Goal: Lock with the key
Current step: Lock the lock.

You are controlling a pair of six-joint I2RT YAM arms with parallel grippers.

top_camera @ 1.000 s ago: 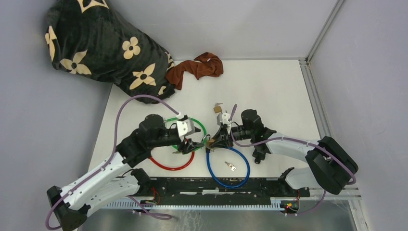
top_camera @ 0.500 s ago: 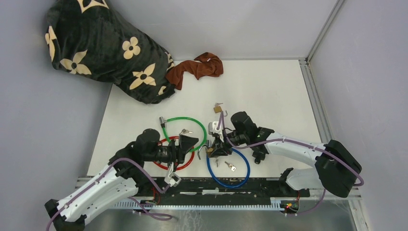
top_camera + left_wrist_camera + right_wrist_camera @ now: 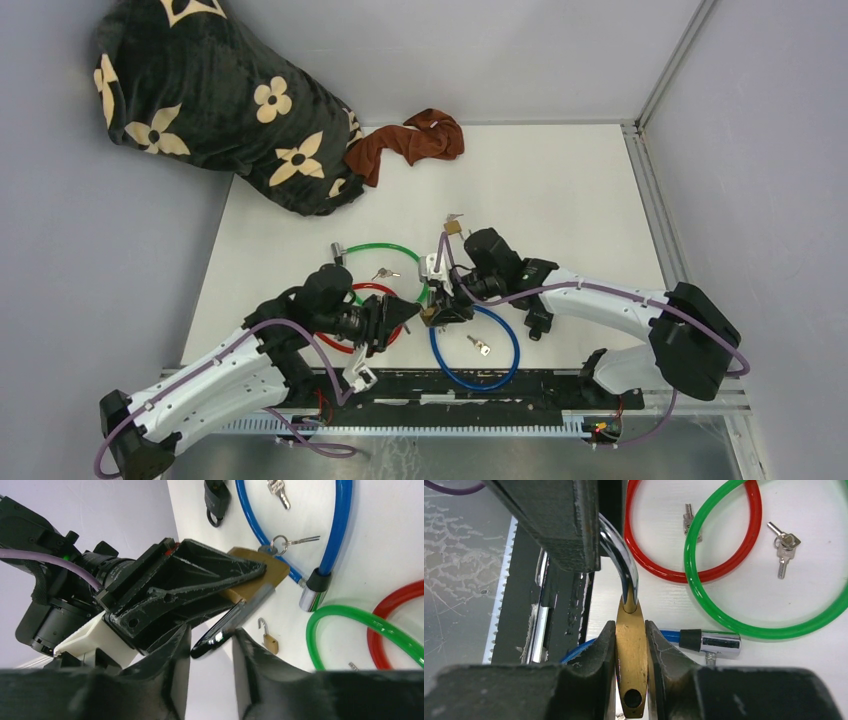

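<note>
A brass padlock (image 3: 631, 650) is clamped by its flat sides between the fingers of my right gripper (image 3: 630, 627), above the table's front middle (image 3: 432, 313). Its steel shackle (image 3: 621, 560) stands swung open. A key on a ring (image 3: 287, 541) hangs at the lock's far end; the keyhole is hidden. My left gripper (image 3: 211, 632) faces the lock from the left. Its jaws stand apart around the shackle's free end (image 3: 245, 612), which lies slantwise across the gap and touches the right finger (image 3: 245, 645).
Red (image 3: 385, 343), green (image 3: 385, 247) and blue (image 3: 505, 360) cable loops lie under the grippers. Loose keys (image 3: 480, 346), a small brass padlock (image 3: 453, 225) and a black padlock (image 3: 540, 320) lie nearby. A brown cloth (image 3: 410, 140) and dark flowered blanket (image 3: 200, 90) sit at the back.
My left arm dropped back and rolled over, then came in from the left, and its jaws have narrowed around the shackle's end. My right gripper shifted the padlock slightly toward the table's front.
</note>
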